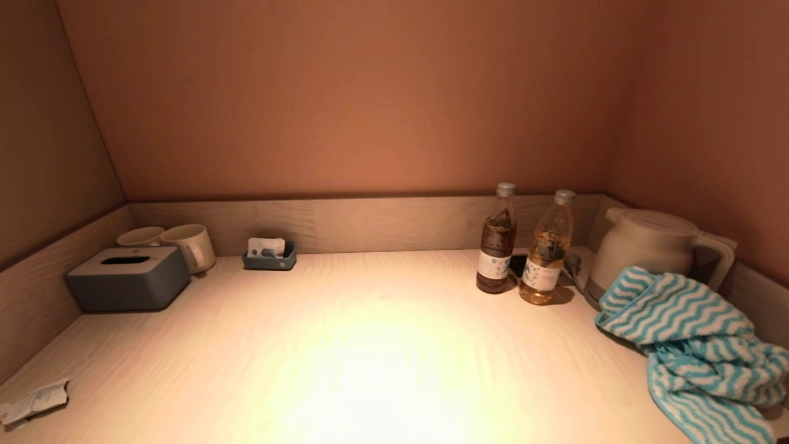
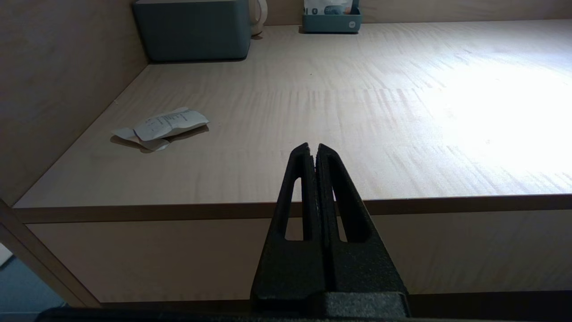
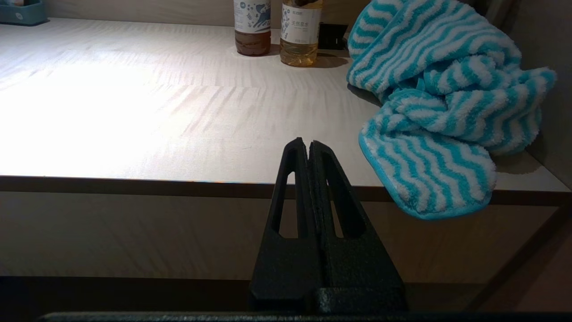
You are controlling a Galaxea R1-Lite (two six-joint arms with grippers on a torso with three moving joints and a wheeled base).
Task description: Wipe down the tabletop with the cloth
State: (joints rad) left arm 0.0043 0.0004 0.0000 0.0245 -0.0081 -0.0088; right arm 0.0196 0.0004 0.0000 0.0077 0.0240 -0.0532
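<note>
A crumpled cloth [image 1: 690,345] with turquoise and white wavy stripes lies at the right end of the light wooden tabletop [image 1: 370,345], one corner hanging over the front edge; it also shows in the right wrist view [image 3: 442,103]. My right gripper [image 3: 309,144] is shut and empty, held in front of and higher than the table's front edge, left of the cloth. My left gripper [image 2: 313,147] is shut and empty, parked before the front edge at the left. Neither arm shows in the head view.
Two drink bottles [image 1: 496,240] [image 1: 545,250] and a white kettle [image 1: 653,246] stand at the back right. A grey tissue box [image 1: 128,277], two mugs [image 1: 188,245] and a small blue tray [image 1: 269,256] stand at the back left. A crumpled paper [image 1: 34,401] lies front left. Walls enclose three sides.
</note>
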